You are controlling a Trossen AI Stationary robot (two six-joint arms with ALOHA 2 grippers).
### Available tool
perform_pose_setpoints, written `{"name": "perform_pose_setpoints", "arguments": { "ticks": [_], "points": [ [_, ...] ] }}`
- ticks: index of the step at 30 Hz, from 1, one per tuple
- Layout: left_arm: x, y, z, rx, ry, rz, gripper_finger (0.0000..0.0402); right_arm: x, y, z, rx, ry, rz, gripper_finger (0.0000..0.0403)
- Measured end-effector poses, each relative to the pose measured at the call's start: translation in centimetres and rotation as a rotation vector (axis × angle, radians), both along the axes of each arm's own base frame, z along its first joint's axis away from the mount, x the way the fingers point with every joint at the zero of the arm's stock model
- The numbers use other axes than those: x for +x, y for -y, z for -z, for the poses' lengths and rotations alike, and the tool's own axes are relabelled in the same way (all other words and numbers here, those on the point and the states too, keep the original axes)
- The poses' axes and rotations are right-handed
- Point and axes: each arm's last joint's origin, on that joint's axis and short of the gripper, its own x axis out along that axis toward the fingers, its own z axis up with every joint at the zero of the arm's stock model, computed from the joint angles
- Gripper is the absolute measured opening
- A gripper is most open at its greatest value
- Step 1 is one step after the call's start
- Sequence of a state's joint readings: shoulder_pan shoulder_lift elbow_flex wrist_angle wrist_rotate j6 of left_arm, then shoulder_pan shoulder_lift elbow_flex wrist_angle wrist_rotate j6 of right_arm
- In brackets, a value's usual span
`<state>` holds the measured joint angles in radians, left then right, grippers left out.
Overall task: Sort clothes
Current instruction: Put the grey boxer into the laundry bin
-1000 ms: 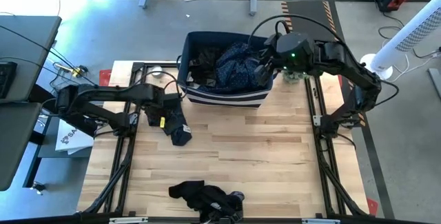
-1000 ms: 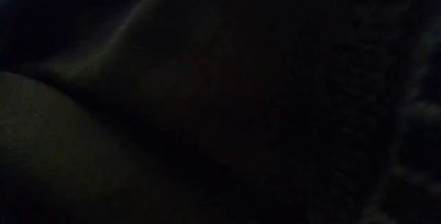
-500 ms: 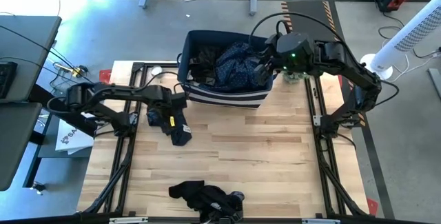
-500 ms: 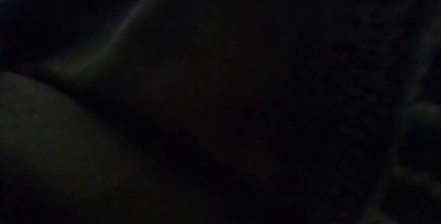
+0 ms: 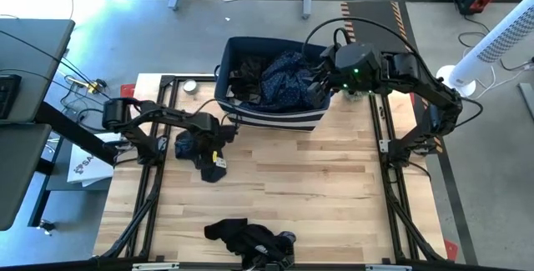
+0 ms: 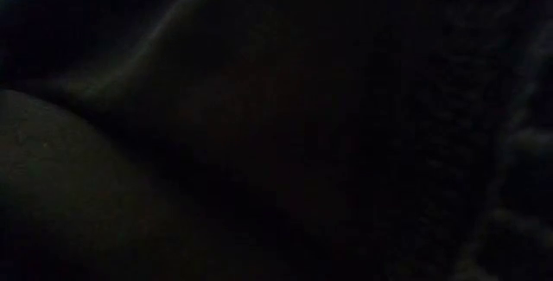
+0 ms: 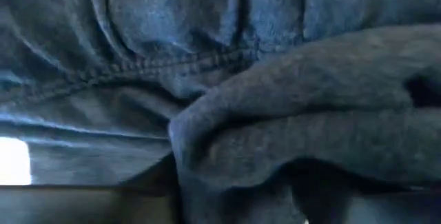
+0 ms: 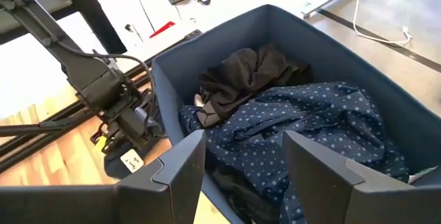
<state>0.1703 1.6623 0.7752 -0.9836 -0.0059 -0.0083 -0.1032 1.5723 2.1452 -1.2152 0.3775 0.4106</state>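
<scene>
My left claw (image 5: 210, 148) is pressed into the dark garment (image 5: 206, 156) on the table; whether its jaws grip, I cannot tell. My right claw (image 8: 244, 156) hovers open above the bin (image 8: 331, 48), the speckled navy garment (image 8: 310, 124) directly ahead and nearer.

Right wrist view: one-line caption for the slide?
Right gripper open above the navy bin, over a dotted navy garment and a black garment; left arm beyond.
</scene>
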Motion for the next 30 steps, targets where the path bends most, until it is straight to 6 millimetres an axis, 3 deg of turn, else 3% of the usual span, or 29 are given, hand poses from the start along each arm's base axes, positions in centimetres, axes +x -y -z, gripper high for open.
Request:
{"name": "perform_pose_setpoints", "arguments": {
  "ticks": [5, 8, 12, 16, 19, 24, 30],
  "points": [
    [1.3, 2.0, -1.0, -0.105, 0.099, -0.089, 0.0031, 0.0, 0.0, 0.0, -0.014, -0.005, 0.006, 0.0192],
    [1.8, 3.4, -2.2, -0.206, 0.162, -0.118, 0.0026, 0.0, 0.1, 0.0, -0.041, -0.014, 0.017, 0.0192],
    [1.7, 5.1, -5.9, -0.332, 0.194, -0.109, 0.0028, 0.0, 0.1, 0.0, -0.061, -0.026, 0.005, 0.0192],
    [0.7, 5.9, -11.6, -0.373, 0.246, -0.098, 0.0016, 0.0, 0.1, -0.1, -0.080, -0.028, -0.009, 0.0192],
    [0.0, 6.1, -16.4, -0.461, 0.395, -0.106, 0.0016, 0.0, 0.1, -0.1, -0.090, -0.032, -0.025, 0.0192],
    [0.2, 5.9, -24.4, -0.615, 0.803, -0.106, 0.0016, 0.2, 0.0, -0.2, -0.107, -0.039, -0.108, 0.0192],
    [3.8, 3.4, -31.6, -0.476, 1.498, -0.163, 0.0016, 0.6, 0.0, -0.9, -0.126, 0.035, -0.145, 0.0192]
  ]
}}
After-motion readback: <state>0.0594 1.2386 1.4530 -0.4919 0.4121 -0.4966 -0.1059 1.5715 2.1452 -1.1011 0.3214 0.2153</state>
